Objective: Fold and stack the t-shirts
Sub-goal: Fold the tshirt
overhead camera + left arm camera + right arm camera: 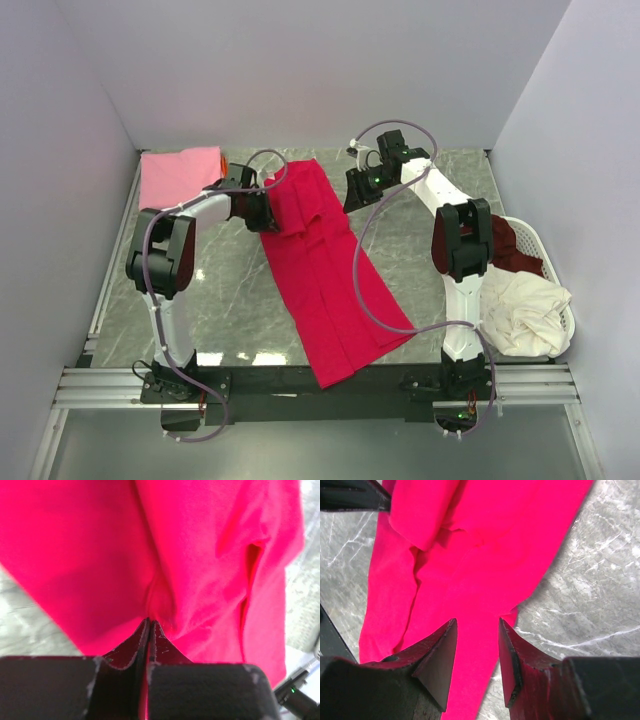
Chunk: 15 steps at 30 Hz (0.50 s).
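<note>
Pinching a fold of the crimson red soft fabric t-shirt, my left tool is clamped on the cloth at its far left edge. My right tool hangs over the far right edge, fingers apart, gripping nothing. The shirt lies as a long strip slanting across the grey marbled counter to its near edge. A folded pink fabric t-shirt sits at the far left corner. A cream fabric t-shirt and a maroon fabric t-shirt fill the white oval plastic basket.

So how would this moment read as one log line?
left gripper: shut on red t-shirt | right gripper: open over it | fold unfinished
</note>
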Motion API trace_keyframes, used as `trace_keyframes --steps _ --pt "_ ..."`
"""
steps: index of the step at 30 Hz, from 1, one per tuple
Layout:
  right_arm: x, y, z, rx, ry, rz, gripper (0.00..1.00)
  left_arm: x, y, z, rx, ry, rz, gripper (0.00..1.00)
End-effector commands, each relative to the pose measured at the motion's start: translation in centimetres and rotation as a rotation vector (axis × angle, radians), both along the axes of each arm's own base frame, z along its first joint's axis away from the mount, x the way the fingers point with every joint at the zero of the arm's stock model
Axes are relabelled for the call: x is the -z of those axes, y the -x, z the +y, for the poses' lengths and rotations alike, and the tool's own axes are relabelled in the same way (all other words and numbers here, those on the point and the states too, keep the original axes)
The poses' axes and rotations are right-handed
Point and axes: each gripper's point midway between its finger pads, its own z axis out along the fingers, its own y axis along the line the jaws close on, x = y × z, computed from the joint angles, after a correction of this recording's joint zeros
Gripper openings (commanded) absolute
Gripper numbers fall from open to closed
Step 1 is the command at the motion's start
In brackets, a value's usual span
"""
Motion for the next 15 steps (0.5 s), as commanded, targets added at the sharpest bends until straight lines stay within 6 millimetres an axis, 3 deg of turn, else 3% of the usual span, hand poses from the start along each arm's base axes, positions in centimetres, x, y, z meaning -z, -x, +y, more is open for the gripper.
trace_keyframes --steps 1,8,11,15 --pt "-3.8 -0.2 -0.1 -0.009 -0.028 -0.084 0.46 -2.9 -0.7 -1.9 0.057 0.081 -0.079 0.05" --pt "-3.6 -0.2 0.1 -0.011 -0.031 -0.078 0.46 -6.3 -2.1 -1.6 0.037 0.105 -0.167 0.04" --pt "-3.7 -0.3 0.1 -0.013 -0.033 -0.083 0.45 -9.1 -3.9 -2.4 0.054 0.134 -0.218 0.03" --pt "-3.8 -0.3 -0.1 -0.008 -0.033 -0.085 0.45 -10.2 -5.6 -4.0 0.077 0.170 -0.222 0.02"
